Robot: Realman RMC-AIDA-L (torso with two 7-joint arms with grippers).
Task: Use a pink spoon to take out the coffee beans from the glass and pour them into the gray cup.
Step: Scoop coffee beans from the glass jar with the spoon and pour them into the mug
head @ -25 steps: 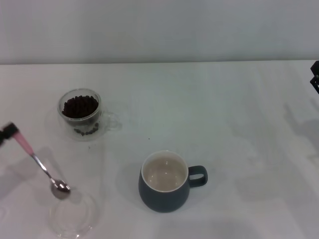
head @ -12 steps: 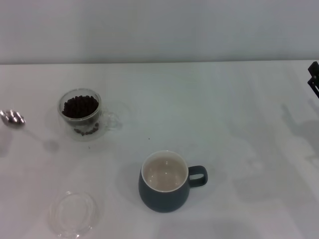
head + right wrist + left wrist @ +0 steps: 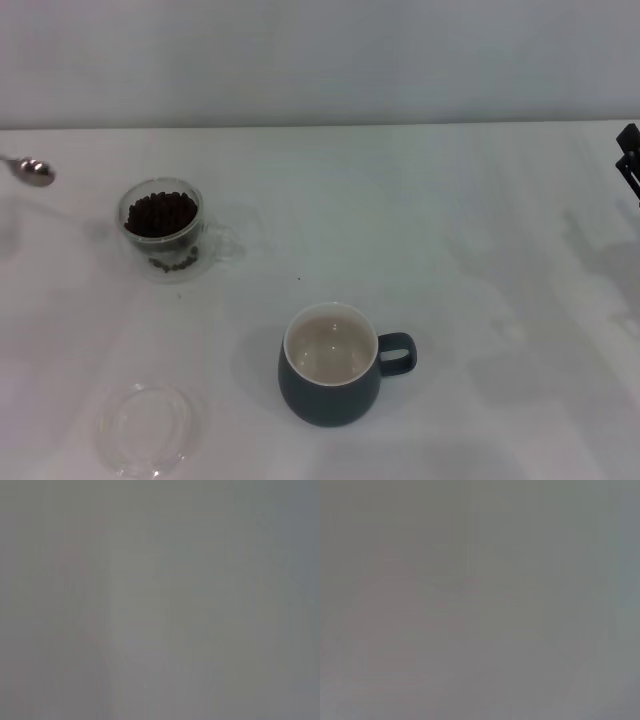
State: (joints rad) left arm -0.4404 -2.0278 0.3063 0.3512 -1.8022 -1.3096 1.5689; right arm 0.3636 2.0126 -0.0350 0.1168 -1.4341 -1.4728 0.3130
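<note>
Right tool (image 3: 630, 160), seemingly parked; shiny spoon bowl (image 3: 34, 171) beyond glass (image 3: 163, 230).

On the desk (image 3: 470, 200), the glass (image 3: 163, 230) stands at the left with the coffee beans (image 3: 160, 212) in it. The pink spoon's (image 3: 32, 170) bowl shows at the far left edge, behind and left of the glass. The gray cup (image 3: 332, 366) sits nearer, right of the glass and well apart. A glass dish (image 3: 147, 430) lies at the near left, before the glass. The right gripper (image 3: 629, 160) shows at the far right edge.
</note>
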